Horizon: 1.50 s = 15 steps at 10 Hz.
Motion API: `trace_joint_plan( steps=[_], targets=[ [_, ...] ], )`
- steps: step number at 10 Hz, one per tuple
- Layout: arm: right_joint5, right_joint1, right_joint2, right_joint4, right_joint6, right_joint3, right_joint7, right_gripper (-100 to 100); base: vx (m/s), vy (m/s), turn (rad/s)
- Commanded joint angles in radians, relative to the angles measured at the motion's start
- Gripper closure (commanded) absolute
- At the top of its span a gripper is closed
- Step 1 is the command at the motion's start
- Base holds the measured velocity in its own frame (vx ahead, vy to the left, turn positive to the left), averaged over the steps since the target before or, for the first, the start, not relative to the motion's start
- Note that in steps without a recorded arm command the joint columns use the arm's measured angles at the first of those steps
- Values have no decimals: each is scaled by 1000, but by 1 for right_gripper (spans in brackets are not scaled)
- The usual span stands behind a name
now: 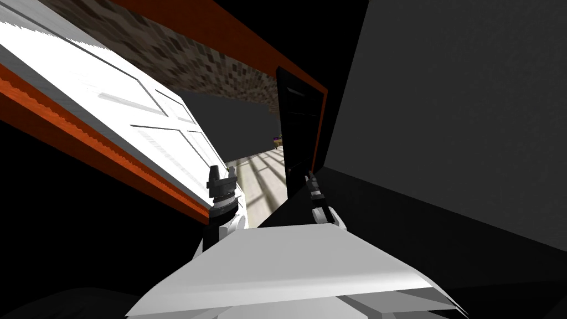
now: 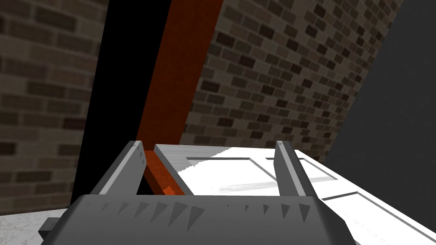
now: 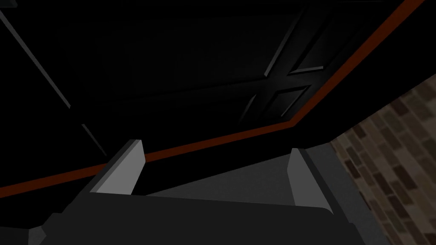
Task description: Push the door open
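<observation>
door (image 1: 138,111), white-panelled, upper left, is judged stiff, best pushed near its free edge; left gripper (image 2: 210,146) and right gripper (image 3: 215,146) are held spread.

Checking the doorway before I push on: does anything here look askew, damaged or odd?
Nothing stands out. The white panelled door, the dark panelled door and the orange-red frame look intact; the shared slant is the camera's.

White door (image 1: 127,105) blown out, glaring beside left end effector (image 2: 210,146). Dark door (image 3: 191,64) before right end effector (image 3: 215,151) nearly black. Head view rolled, splayed.
</observation>
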Motion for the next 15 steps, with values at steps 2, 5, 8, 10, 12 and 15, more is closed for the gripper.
trace_joint_plan(
  steps=[2, 5, 8, 10, 12, 15],
  targets=[
    [18, -34, -1, 77, -25, 12, -7, -100, 60, -56, 64],
    [35, -69, -3, 171, -47, 21, -16, -100, 57, -56, 51],
    [43, -86, -3, 230, -58, 26, -20, -100, 49, -43, 36],
    [51, -103, -3, 274, -69, 30, -24, -100, 43, -39, 40],
    [59, -121, -3, 318, -80, 35, -28, -100, 47, -38, 39],
    [75, -155, -2, 405, -101, 44, -36, -100, 50, -61, 52]
  ],
)
